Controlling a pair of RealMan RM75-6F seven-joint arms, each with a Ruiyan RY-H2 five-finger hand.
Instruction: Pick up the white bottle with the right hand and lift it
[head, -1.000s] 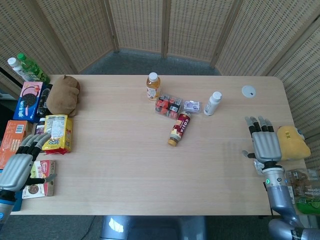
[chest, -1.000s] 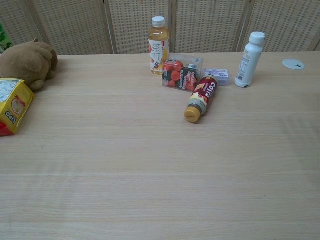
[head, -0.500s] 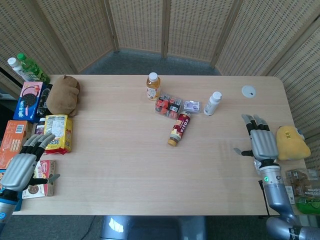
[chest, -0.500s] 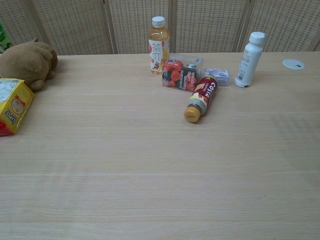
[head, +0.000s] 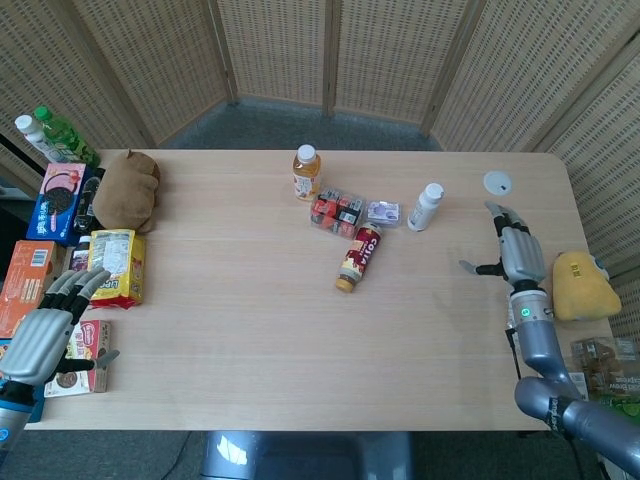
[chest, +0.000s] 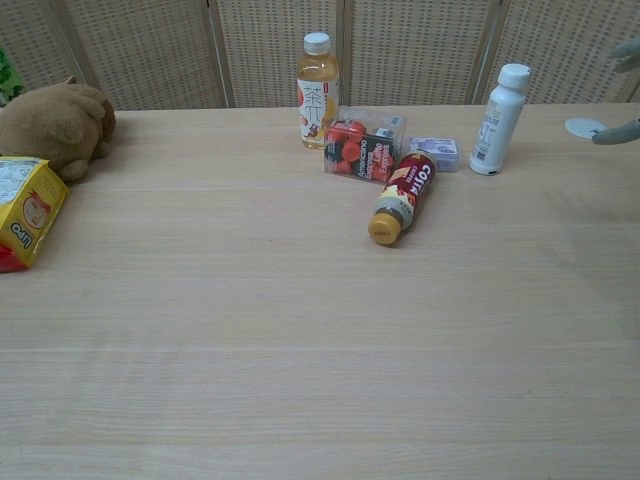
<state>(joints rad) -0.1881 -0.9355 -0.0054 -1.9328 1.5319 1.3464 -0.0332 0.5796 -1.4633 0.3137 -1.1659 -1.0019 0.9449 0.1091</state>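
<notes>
In the head view the slim white plastic bottle (head: 427, 206) stood upright on the pale wooden table (head: 250, 340), just right of a small clear box (head: 383, 212). The silver right hand (head: 517, 256) hovered apart from it, fingers spread and holding nothing — the bottle lay toward its ten o'clock. The left hand (head: 45, 337), open too, was far off. The chest view showed the bottle (chest: 498, 118) with its long axis vertical, and only fingertips (chest: 612, 133) at three o'clock.
</notes>
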